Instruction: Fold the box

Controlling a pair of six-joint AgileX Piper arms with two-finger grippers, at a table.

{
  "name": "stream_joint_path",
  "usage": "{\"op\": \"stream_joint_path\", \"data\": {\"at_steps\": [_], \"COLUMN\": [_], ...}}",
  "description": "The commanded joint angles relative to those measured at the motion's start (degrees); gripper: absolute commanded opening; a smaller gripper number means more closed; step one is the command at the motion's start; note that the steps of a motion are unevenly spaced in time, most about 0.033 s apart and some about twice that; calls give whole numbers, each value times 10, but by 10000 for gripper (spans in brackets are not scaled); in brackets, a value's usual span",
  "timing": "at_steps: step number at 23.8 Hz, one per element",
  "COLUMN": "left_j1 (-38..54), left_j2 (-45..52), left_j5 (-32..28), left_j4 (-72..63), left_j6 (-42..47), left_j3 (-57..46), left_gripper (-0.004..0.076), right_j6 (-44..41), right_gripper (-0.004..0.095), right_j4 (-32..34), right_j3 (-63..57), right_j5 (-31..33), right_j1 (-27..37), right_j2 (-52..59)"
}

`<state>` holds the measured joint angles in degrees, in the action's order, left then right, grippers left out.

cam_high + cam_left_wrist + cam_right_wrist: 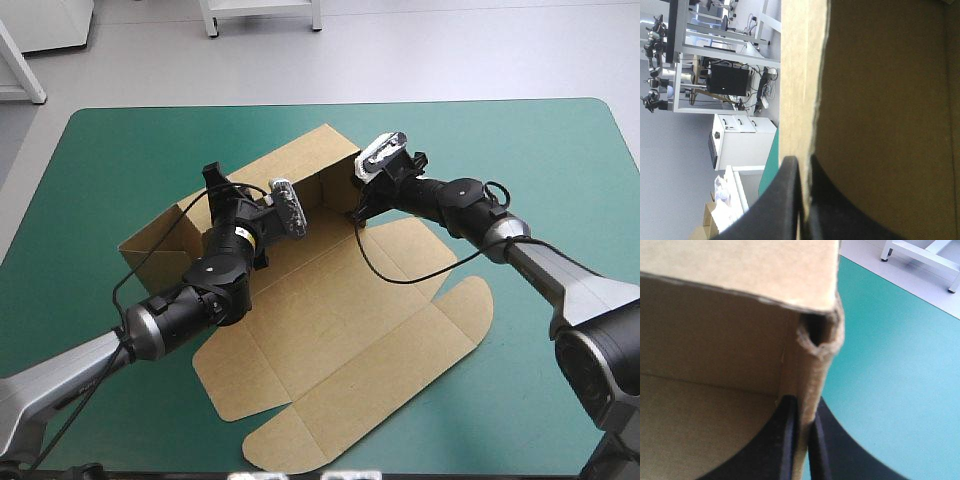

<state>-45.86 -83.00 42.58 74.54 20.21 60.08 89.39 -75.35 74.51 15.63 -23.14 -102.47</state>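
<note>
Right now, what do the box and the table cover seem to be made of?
The box: brown board, matte, probably cardboard; its cut edges look rough and fibrous. The table cover: teal-green, smooth and even, no weave visible; perhaps a plastic or rubber mat, uncertain.

The left arm (215, 285) hides part of the box (350, 320).

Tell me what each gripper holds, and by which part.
Both hold the box: the left gripper pinches a raised wall's edge, the right gripper a raised wall beside a corner.
</note>
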Motion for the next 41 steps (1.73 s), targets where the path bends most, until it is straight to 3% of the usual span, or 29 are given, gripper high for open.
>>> {"op": "stream_joint_path", "data": {"at_steps": [1, 7, 11, 13, 15, 17, 19, 26, 34, 36, 38, 39, 41], "left_j1": [-4, -4, -4, -4, -5, -5, -5, -55, -159, -193, -211, -213, -211], "left_j2": [19, 19, 19, 20, 20, 20, 24, 38, 68, 81, 93, 101, 114], "left_j5": [-31, -31, -42, -59, -68, -66, -67, -41, 85, 128, 149, 152, 153], "left_j4": [16, 13, 12, 12, 1, -7, -10, -13, -17, -31, -78, -119, -176], "left_j6": [9, 10, 9, 9, 9, 10, 12, 18, 72, 75, 75, 73, 56], "left_j3": [15, 15, 15, 15, 15, 15, 15, 15, 15, 16, 26, 34, 52], "left_gripper": [-8, -8, 7, 101, 279, 385, 410, 410, 399, 311, 139, 7, -2], "right_j6": [16, -7, -65, -110, -129, -135, -136, -148, -183, -215, -256, -286, -352], "right_gripper": [-13, -13, -13, -13, -13, -13, -13, -13, -13, -13, -13, -13, -13], "right_j4": [-14, -15, 31, 75, 86, 87, 88, 89, 112, 146, 190, 220, 274], "right_j3": [18, 18, 18, 19, 22, 22, 22, 22, 22, 22, 24, 30, 41], "right_j5": [35, 39, 37, 34, 34, 34, 34, 28, 23, 22, 20, 20, 23], "right_j1": [-13, -13, -13, -13, -13, -13, -13, -13, -13, -13, -13, -13, -13], "right_j2": [22, 23, 24, 24, 24, 24, 24, 24, 24, 25, 29, 32, 40]}}
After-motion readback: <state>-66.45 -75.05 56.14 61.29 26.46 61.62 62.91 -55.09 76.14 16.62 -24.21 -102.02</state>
